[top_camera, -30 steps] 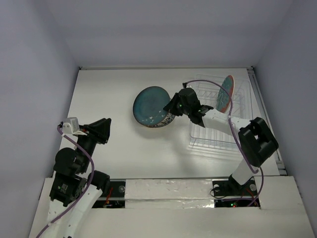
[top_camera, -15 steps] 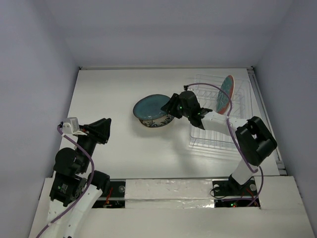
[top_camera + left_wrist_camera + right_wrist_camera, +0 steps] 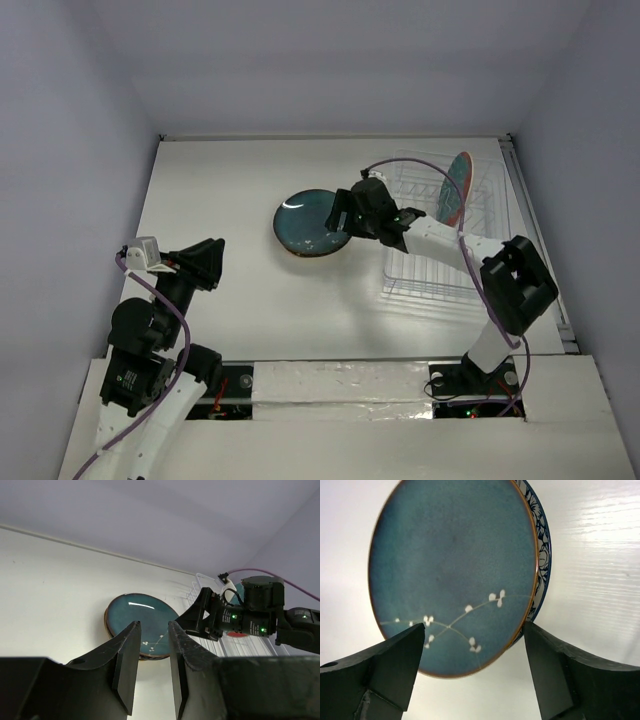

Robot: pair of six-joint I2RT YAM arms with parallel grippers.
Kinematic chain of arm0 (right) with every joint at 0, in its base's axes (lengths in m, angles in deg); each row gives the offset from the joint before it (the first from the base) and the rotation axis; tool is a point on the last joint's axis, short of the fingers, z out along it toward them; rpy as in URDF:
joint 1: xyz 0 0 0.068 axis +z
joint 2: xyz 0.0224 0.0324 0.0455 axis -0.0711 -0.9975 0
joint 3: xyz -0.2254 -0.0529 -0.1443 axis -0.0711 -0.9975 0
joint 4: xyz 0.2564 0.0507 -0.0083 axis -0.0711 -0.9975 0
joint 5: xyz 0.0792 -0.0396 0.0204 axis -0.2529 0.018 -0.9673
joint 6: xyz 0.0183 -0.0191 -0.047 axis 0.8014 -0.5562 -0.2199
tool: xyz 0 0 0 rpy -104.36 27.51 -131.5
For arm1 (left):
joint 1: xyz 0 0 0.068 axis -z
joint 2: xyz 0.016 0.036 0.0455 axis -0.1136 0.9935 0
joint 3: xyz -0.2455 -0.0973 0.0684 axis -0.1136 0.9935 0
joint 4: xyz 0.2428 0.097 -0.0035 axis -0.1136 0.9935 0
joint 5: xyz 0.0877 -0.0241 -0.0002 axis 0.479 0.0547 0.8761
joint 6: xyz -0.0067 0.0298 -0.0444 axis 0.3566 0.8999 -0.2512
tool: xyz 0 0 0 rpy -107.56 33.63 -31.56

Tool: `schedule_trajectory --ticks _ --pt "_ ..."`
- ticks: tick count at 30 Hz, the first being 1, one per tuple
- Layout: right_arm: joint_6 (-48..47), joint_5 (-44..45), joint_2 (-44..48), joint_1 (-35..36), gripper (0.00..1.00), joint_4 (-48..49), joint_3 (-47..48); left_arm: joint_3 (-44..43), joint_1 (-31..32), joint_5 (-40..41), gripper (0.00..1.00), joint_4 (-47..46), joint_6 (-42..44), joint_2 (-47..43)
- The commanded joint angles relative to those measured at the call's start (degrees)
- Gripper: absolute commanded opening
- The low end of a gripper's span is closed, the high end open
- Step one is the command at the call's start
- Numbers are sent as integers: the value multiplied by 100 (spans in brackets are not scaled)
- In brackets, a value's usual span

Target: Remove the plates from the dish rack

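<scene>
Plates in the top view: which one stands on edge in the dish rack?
The red-and-teal plate, upright at the dish rack's far end. The dark teal plate is in my right gripper, tilted over a blue-rimmed bowl outside the rack.

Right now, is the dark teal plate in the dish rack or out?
Out: the dark teal plate is in my right gripper, tilted over a blue-rimmed bowl, left of the dish rack.

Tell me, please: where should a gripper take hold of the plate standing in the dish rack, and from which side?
Probably best by its top rim, coming down from above, one finger on each face. The plate stands on edge, leaning a little, at the far end of the dish rack, so only its upper rim is clear of the wires.
</scene>
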Motion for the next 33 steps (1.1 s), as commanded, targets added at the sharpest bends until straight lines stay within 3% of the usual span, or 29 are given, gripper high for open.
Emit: schedule_trajectory --ticks 1,5,7,9,10,11,16,17,18,19,22,26,30,33 --pt "-736 592 35 204 86 -803 556 0 37 -102 26 -209 -14 -6" --pt "-1000 918 472 256 86 -1260 548 0 -16 -128 26 -218 -14 -6" --pt "-1132 1286 816 256 78 -1401 504 0 -16 -128 26 -209 -5 -6" --pt "-1238 1585 1403 256 53 -1638 513 0 -16 -137 26 -209 -14 3" --pt "-1334 2013 1580 256 18 -1961 626 0 -16 -155 26 -227 -5 3" --pt "-1370 2278 1721 256 0 -2165 714 0 -16 -146 26 -227 -14 11" --pt "-1572 4148 2582 -111 0 -3132 935 0 -16 -163 26 -227 -14 3" --pt "-1598 4310 2689 -469 4 -3238 891 9 -16 -163 26 -218 -14 -6" --pt "-1642 4381 2794 -699 13 -3256 752 9 -16 -163 26 -227 -14 -6" --pt "-1755 4329 2960 -936 40 -3256 672 9 -16 -163 26 -227 -5 -15" --pt "-2098 3892 3050 -1676 71 -3037 416 9 -16 -172 26 -236 -5 -6" --pt "-2398 3565 2560 -2081 77 -2668 477 9 -16 -181 26 -236 -5 38" --pt "-2652 3363 1674 -2433 72 -2641 1083 9 -16 -172 26 -236 -14 29" --pt "-2811 3476 1102 -2433 63 -2693 1461 9 -16 -163 26 -236 -14 46"
